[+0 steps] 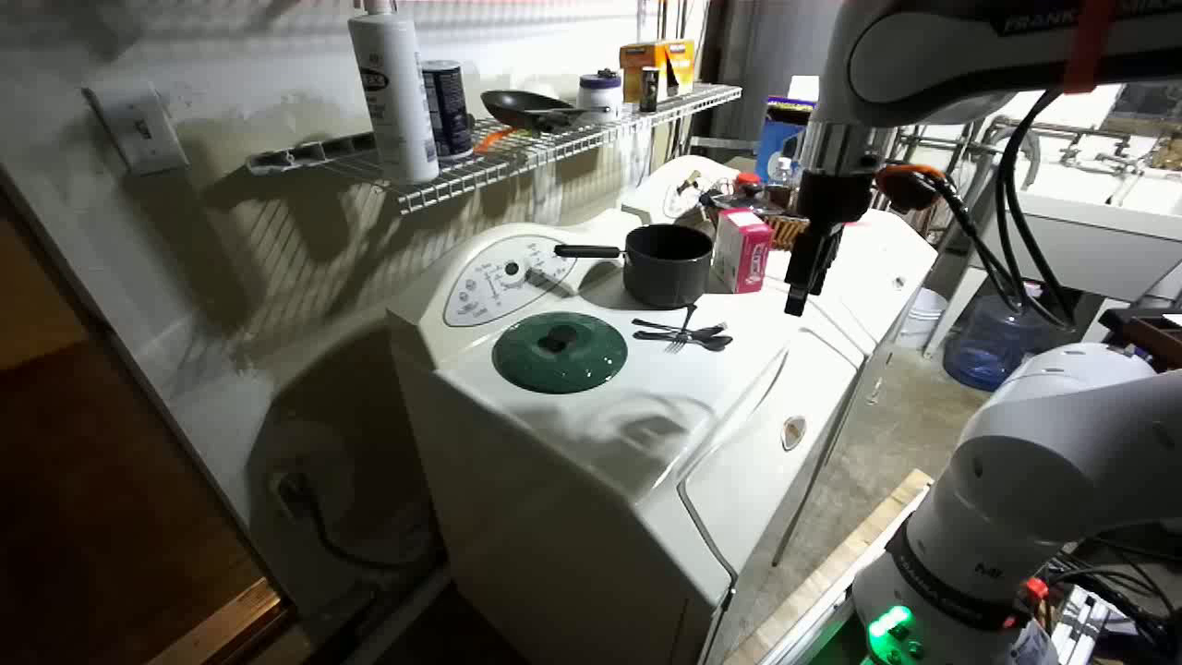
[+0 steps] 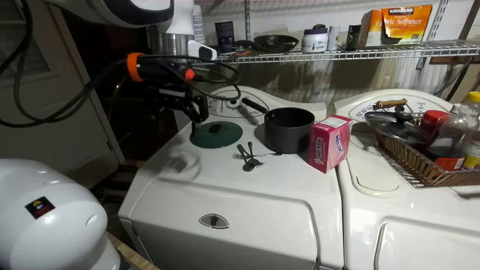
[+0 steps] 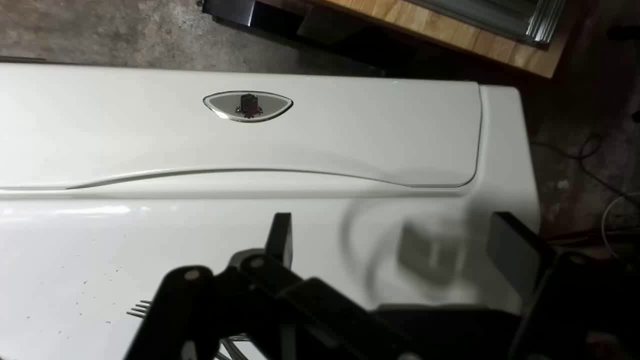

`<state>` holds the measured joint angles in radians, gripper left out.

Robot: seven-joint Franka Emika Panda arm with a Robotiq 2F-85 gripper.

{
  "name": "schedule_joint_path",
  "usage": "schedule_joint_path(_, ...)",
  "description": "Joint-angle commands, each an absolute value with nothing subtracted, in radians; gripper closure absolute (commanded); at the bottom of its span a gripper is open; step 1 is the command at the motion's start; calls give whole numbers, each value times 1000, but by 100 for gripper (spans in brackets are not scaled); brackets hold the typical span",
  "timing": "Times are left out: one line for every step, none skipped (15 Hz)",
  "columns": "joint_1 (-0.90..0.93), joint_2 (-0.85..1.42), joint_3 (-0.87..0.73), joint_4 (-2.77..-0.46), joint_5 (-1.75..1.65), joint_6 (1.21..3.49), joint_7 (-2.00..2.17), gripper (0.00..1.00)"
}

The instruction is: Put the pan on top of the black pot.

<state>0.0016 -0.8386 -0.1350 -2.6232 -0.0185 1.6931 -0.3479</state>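
Pan [image 2: 276,43] is up on the wire shelf [image 2: 360,54] at the back, above the white appliance [image 2: 210,165], its thin handle pointing L. L to R in an exterior view: robot arm [image 2: 56,217] at far L. Next the gripper [image 3: 393,235], hanging above the appliance; per wrist view, jaws are wide apart, w/ white top showing btwn them + blurry shadows on it. Then green lid [image 2: 221,137], lying knob-up nr the control panel [image 2: 225,108]; gripper hides a bit of its L edge from this angle. Dk canister [image 2: 225,36] is above it on the shelf, L of the pan. Cutlery [image 2: 248,165] lies crossed in a small pile, approx. mid-top: spoon + forks. Black pot [image 2: 288,133] stands upright R of that, mouth up, long handle angled back L twd the panel. Purple-lidded jar [image 2: 314,42] is on the shelf, R of the pan. Pink box [image 2: 330,144] stands just beside the pot on its R; can't tell if touching. Fabric softener box [image 2: 399,26], orange, is farther R on the shelf. Far R: brown basket [image 2: 412,159] on a 2nd appliance [image 2: 412,204], holding a glass lid [image 2: 386,127] w/ black knob, a red item [image 2: 434,119] + a yellow-capped bottle [image 2: 470,112].
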Motion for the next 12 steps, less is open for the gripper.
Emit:
schedule_joint_path(10, -839, -141, -2622, -23, 1691, -343, 0)
schedule_joint_path(10, -839, -141, -2622, -23, 1691, -343, 0)
schedule_joint_path(10, -839, -141, -2622, -23, 1691, -343, 0)
schedule_joint_path(10, -839, -141, -2622, -23, 1691, -343, 0)
schedule_joint_path(10, -839, -141, -2622, -23, 1691, -343, 0)
schedule_joint_path(10, -839, -141, -2622, -23, 1691, -343, 0)
schedule_joint_path(26, -826, -150, -2614, 15, 1695, -344, 0)
schedule_joint_path(48, -810, -161, -2608, 74, 1722, -345, 0)
schedule_joint_path(68, -772, -166, -2585, 152, 1744, -326, 0)
schedule_joint_path(80, -741, -161, -2565, 210, 1762, -309, 0)
schedule_joint_path(93, -709, -160, -2543, 270, 1788, -298, 0)
schedule_joint_path(104, -682, -158, -2523, 327, 1819, -288, 0)
